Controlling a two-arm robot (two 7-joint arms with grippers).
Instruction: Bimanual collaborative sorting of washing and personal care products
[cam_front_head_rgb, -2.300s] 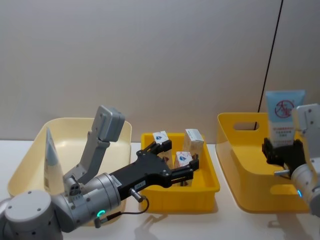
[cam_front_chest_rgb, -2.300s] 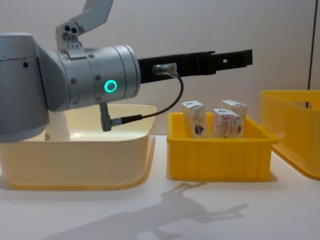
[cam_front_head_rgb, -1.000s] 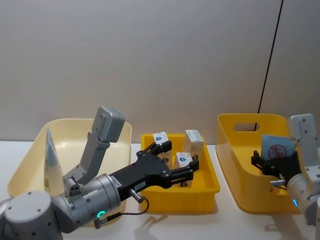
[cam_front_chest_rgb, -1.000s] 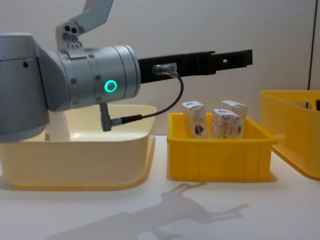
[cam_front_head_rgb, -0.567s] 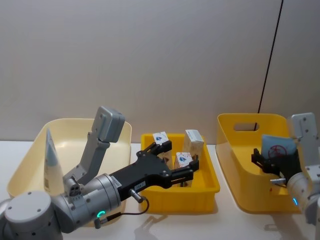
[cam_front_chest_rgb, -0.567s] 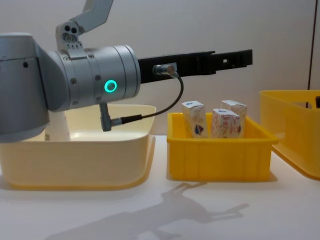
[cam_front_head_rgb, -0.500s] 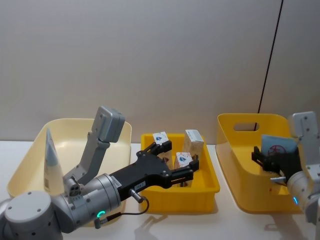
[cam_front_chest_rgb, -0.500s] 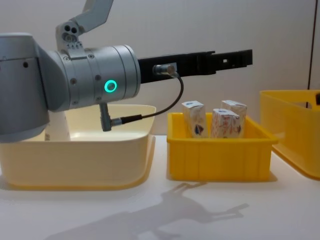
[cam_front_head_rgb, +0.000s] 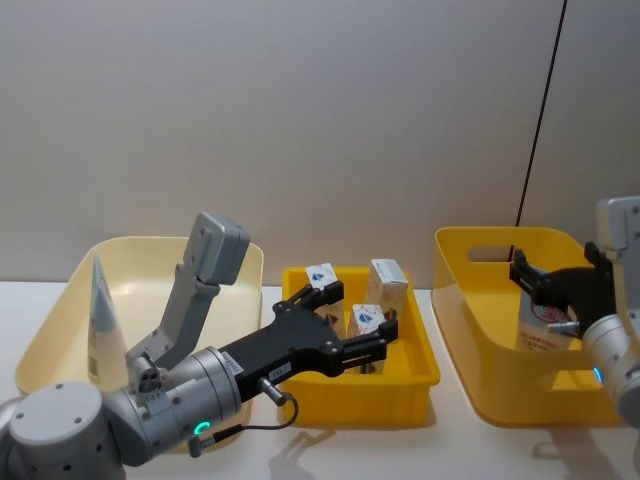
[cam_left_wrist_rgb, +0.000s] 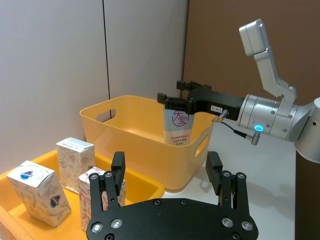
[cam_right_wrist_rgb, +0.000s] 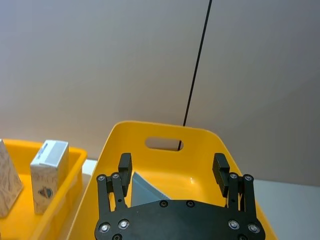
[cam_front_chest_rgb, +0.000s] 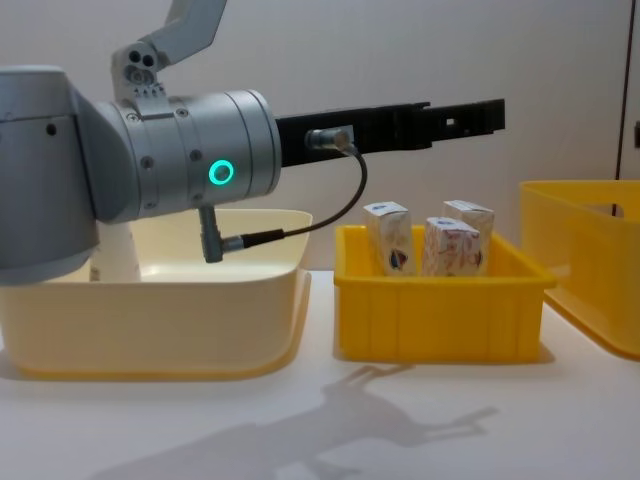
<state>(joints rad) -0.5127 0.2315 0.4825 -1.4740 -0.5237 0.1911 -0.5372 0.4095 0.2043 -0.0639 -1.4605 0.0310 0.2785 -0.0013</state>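
Three containers sit in a row on the table (cam_front_head_rgb: 450, 450). The left bin (cam_front_head_rgb: 140, 270) holds one tube (cam_front_head_rgb: 100, 315) standing near its left wall. The middle tray (cam_front_head_rgb: 390, 402) holds three cartons (cam_front_head_rgb: 388, 283), two behind and one in front. The right bin (cam_front_head_rgb: 470, 330) holds another tube (cam_front_head_rgb: 545, 325), standing.

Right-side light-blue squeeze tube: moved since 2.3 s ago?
Yes. The light-blue squeeze tube dropped from above the rim of the large yellow plastic bin to inside it.

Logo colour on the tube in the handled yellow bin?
Red; tube clearest in left wrist view.
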